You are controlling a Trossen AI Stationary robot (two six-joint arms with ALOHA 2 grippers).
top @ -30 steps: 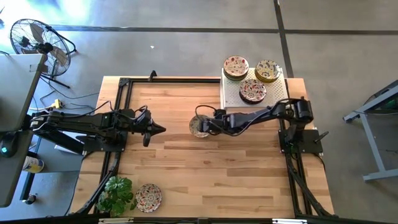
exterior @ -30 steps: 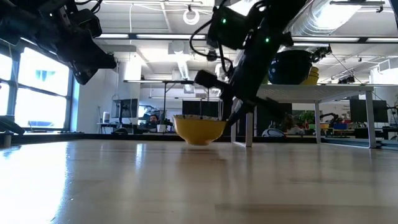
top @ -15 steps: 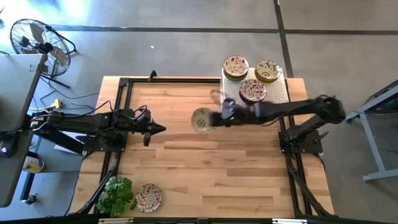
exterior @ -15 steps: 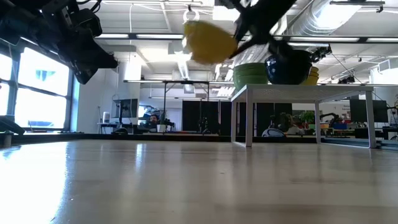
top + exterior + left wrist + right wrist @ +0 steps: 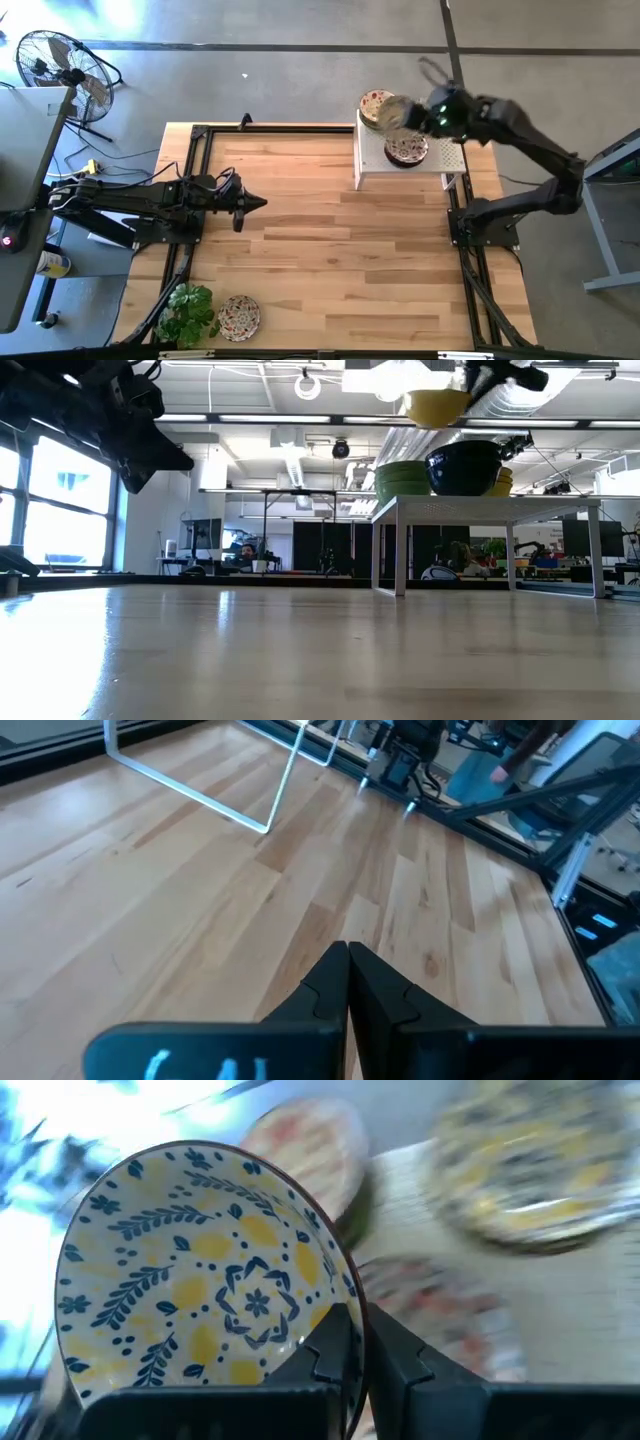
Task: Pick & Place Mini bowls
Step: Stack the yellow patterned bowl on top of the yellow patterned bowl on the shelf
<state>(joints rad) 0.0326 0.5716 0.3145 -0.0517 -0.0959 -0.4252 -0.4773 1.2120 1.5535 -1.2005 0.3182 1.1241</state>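
we see the right gripper (image 5: pixel 404 113) raised above the white stand (image 5: pixel 432 160) at the table's far right corner, its jaws pinched shut on the rim of a held bowl (image 5: pixel 205 1275), which is cream inside with yellow blossoms and blue leafy sprigs. in the low view that held bowl hangs yellow-sided, well clear of the stand's top and above the bowls parked there. on the stand we make out three lots of mini bowls: a red-patterned bowl (image 5: pixel 375 103) at the far left corner, a dark-rimmed bowl (image 5: pixel 406 149) nearer the table's middle, and a third one behind the arm that we cannot make out properly from above. the low view shows a green stack (image 5: pixel 402 480), a dark blue bowl (image 5: pixel 466 467) and a sliver of a yellow one at the right of it. the stand rests on the wooden table (image 5: pixel 320 250), whose middle is bare board. another patterned lone bowl (image 5: pixel 238 317) lies at the table's near left corner, just beside a small potted plant (image 5: pixel 186 309). the left gripper (image 5: pixel 257 204) waits over the left side of the table, well apart from all the bowls, its jaws closed tip to tip on nothing. a floor fan (image 5: pixel 62 68) stands off the table beyond its far left corner.
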